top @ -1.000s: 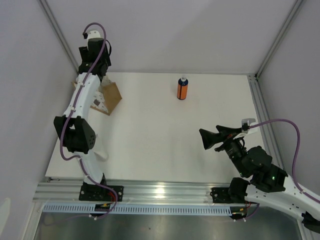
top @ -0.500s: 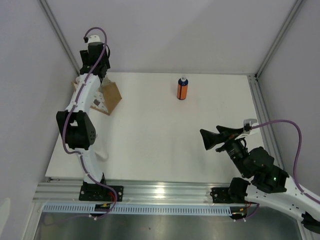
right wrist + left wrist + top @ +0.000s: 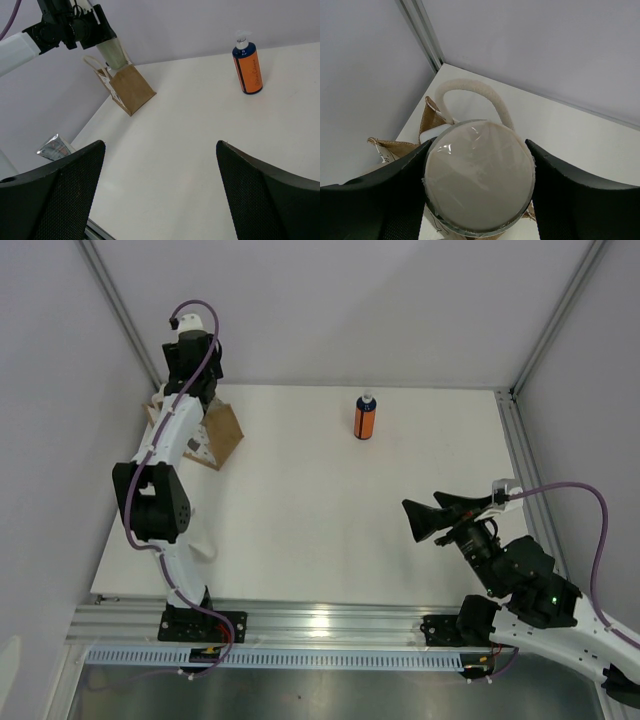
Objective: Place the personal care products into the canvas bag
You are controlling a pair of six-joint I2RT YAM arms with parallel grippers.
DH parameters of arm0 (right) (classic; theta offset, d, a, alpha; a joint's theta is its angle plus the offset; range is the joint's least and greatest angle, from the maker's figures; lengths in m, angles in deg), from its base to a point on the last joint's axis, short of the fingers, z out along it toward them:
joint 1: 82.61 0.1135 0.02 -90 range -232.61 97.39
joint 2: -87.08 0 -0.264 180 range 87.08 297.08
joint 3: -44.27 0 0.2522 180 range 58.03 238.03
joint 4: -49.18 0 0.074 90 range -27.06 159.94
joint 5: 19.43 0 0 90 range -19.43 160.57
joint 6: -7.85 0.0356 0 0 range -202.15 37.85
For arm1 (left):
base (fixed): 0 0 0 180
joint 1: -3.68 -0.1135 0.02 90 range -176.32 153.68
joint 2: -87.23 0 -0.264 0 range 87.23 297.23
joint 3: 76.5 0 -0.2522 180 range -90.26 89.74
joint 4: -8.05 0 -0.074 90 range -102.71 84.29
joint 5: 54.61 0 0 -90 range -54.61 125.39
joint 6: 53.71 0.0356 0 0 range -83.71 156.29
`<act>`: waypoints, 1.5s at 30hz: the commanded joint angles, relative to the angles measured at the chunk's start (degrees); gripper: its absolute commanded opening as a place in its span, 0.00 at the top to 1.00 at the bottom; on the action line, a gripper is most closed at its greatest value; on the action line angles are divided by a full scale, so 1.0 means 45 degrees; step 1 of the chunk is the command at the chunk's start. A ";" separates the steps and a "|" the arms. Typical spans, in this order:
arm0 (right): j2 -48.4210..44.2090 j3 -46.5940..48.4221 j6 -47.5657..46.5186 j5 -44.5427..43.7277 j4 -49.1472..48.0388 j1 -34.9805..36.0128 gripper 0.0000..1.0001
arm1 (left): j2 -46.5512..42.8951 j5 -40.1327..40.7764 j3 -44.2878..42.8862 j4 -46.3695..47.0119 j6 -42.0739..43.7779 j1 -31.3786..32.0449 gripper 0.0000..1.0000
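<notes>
My left gripper [image 3: 479, 192] is shut on a cream-white cylinder [image 3: 479, 175], seen end-on between the black fingers. It hangs just above the canvas bag [image 3: 431, 119], whose cream loop handle [image 3: 470, 87] shows behind it. The right wrist view shows the same cylinder [image 3: 114, 54] upright over the tan bag [image 3: 131, 89]. From above, the bag [image 3: 222, 430] sits at the table's far left, partly hidden by the left arm. An orange bottle [image 3: 365, 418] with a clear top stands at the back middle. My right gripper [image 3: 412, 520] hovers open and empty at the near right.
A silvery crimped packet [image 3: 55, 146] lies by the table's near left edge. Metal frame posts rise at the back corners [image 3: 520, 390]. A rail [image 3: 320, 625] runs along the near edge. Grey walls enclose the table.
The left arm has come down slightly over the bag, still holding the cylinder. The right arm has drifted a little to the right.
</notes>
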 commanded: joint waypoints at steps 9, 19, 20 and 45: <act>-0.0092 0.0247 0.0237 0.0282 -0.0197 -0.0001 0.04 | -0.1327 -0.0638 0.0794 -0.0408 -0.1408 -0.0004 0.99; -0.0268 0.0267 0.0354 0.0361 -0.0100 -0.0001 0.04 | -0.1211 0.0200 0.1068 -0.0527 -0.1196 0.0445 0.99; -0.0345 0.0247 0.0355 0.0399 -0.0100 0.0019 0.04 | -0.1172 0.0220 0.1088 -0.0505 -0.1098 0.0445 1.00; -0.0385 0.0208 0.0433 0.0595 -0.0139 0.0019 0.04 | -0.0293 -0.1282 0.2356 0.0158 -0.2092 -0.0218 0.75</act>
